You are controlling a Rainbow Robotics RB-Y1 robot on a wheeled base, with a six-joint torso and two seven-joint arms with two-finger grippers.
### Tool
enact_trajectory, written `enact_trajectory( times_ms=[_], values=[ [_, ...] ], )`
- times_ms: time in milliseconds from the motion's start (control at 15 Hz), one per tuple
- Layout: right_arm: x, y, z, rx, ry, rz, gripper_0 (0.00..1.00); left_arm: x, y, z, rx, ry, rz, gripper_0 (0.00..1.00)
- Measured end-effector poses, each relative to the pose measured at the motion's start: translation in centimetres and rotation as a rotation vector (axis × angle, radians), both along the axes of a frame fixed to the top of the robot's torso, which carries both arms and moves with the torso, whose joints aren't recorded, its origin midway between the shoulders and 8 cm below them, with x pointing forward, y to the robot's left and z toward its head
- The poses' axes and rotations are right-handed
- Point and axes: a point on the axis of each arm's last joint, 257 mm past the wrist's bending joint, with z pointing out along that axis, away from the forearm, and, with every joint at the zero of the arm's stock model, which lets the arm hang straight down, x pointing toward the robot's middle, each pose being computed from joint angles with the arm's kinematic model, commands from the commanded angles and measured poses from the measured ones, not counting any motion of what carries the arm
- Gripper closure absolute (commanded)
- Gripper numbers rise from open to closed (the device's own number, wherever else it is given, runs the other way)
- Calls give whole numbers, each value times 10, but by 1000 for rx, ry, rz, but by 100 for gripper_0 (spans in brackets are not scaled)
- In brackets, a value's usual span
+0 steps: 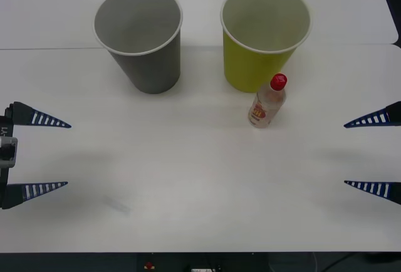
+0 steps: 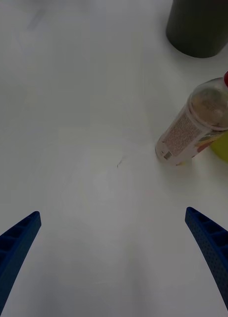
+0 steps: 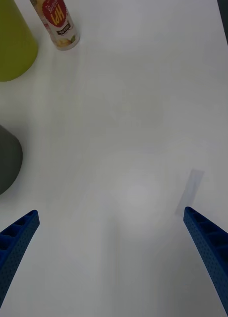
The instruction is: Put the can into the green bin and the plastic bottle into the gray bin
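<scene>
Green bin (image 1: pixel 263 62) stands upright on the far half of the white desk (image 1: pixel 188 178), right of centre, open mouth up, white rim, pale inside, nothing visible inside it. Gray bin (image 1: pixel 145 52) same size, upright too, to its left with a clear gap between them, light gray inside, nothing visible inside. From the left wrist view both bins show as partial walls, green (image 3: pixel 10 44) and gray (image 3: pixel 5 158), apart from each other. In the right wrist view the gray bin's base (image 2: pixel 198 29) sits beyond the bottle, and a sliver of green (image 2: pixel 223 146) shows right behind it. Plastic bottle (image 1: pixel 267 103) stands just in front of the green bin, tilted slightly in the front view, red cap overlapping the bin's lower wall; touching or just beside, cannot tell. Clear body, white/red/orange label, cap on. Same bottle in the right wrist view (image 2: pixel 193 129) and left wrist view (image 3: pixel 57 22), base on the desk. Left tool (image 1: pixel 47 154) at the left edge of the desk, blue ribbed fingers spread wide, holding nothing, well apart from the bins. Right tool (image 1: pixel 369 153) at the right edge, fingers likewise spread wide, empty, off to the side of the bottle and not touching it. Small faint dark mark on the desk (image 2: pixel 119 162) near the bottle base.
</scene>
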Motion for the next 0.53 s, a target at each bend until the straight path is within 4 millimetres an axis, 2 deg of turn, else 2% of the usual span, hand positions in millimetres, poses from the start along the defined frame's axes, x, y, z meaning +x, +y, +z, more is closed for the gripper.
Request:
enact_trajectory(
  times_ms=[533],
  values=[
    [6, 10, 10, 59, -39, -17, 0, 0, 0, 0, 0, 0, 0, 0]
  ],
)
